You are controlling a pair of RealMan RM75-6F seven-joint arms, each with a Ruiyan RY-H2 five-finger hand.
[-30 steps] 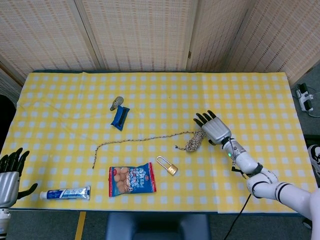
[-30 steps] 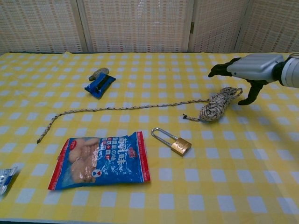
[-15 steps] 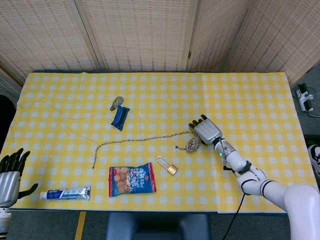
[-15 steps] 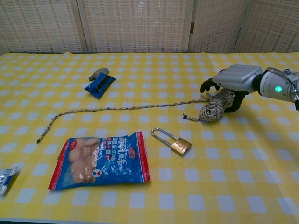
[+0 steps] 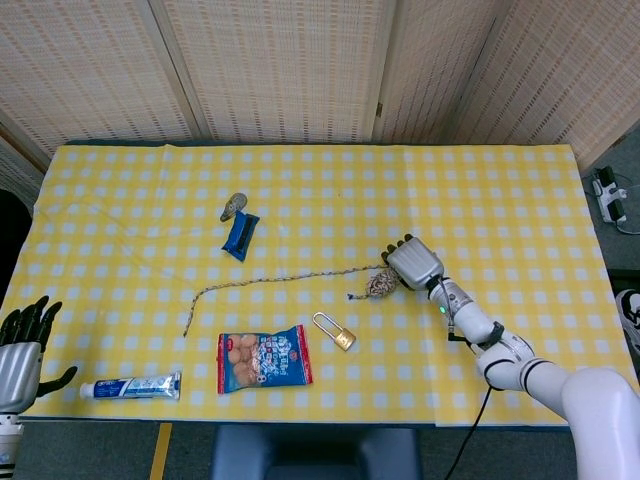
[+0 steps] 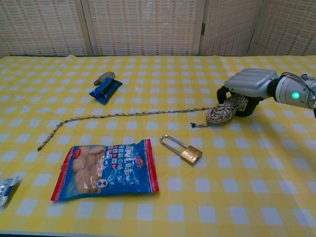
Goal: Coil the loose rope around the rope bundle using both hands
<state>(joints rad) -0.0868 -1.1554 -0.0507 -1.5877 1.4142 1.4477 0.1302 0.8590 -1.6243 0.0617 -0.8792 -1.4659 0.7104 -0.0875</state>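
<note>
A small speckled rope bundle (image 5: 380,284) (image 6: 221,111) lies right of the table's middle. My right hand (image 5: 412,263) (image 6: 244,86) grips the bundle's right end, its fingers curled around it. The loose rope (image 5: 270,280) (image 6: 118,115) trails left from the bundle across the yellow checked cloth and ends in a downward bend (image 5: 188,322) (image 6: 45,142). At the lower left corner of the head view my left hand (image 5: 20,342) hangs off the table edge, fingers apart and holding nothing.
A brass padlock (image 5: 338,333) (image 6: 186,151) and a blue snack bag (image 5: 263,360) (image 6: 106,168) lie in front of the rope. A blue packet (image 5: 240,236) (image 6: 105,89) with a grey object (image 5: 233,206) sits behind it. A toothpaste tube (image 5: 130,386) lies near the front left edge.
My right hand came down and left onto the bundle and closed its fingers around the right end. The bundle and rope shifted slightly. My left hand stayed put.
</note>
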